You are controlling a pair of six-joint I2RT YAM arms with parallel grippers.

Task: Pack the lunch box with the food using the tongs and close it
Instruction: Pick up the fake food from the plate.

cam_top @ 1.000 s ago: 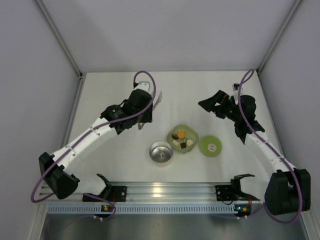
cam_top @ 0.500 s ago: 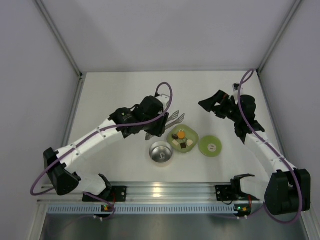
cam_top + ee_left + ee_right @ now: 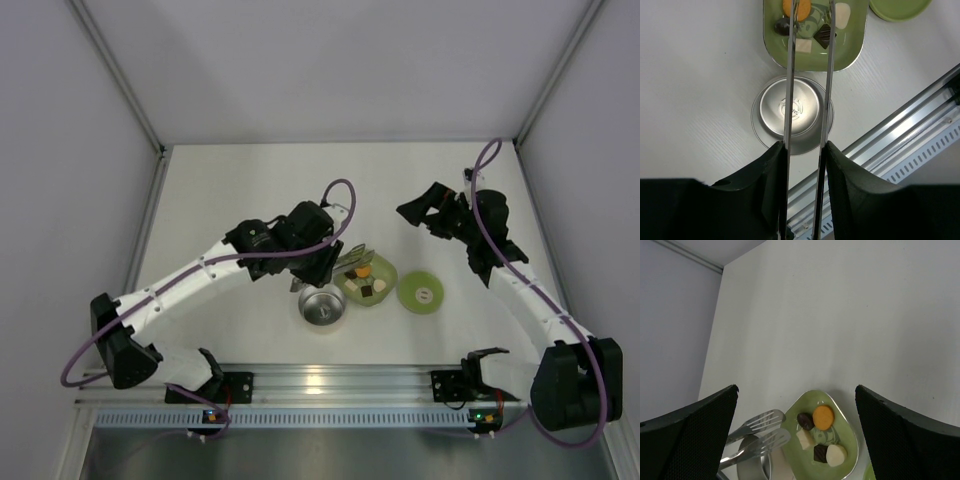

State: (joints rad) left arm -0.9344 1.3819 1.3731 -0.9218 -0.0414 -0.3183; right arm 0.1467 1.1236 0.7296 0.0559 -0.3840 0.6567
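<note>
White table [image 3: 250, 190] enclosed by pale grey walls [image 3: 330, 70], seen from above. From the left, the left arm [image 3: 200, 270] reaches toward the middle. The left gripper [image 3: 805, 150] is closed narrowly on the tongs [image 3: 766, 439], whose two slim arms pass between its black fingers [image 3: 772, 167]. The tongs run over the open steel lunch box [image 3: 322, 305], near centre, and their flat heads lie at the left rim of the pale green dish [image 3: 385, 272] just to its right. Whether they touch anything cannot be told. All the food lies in the dish: an orange piece [image 3: 823, 416], two dark pieces [image 3: 805, 420] and whitish pieces [image 3: 836, 454]. The green lid [image 3: 421, 293] lies flat right of the dish. The right gripper [image 3: 422, 207] hangs farther back, jaws wide and empty.
</note>
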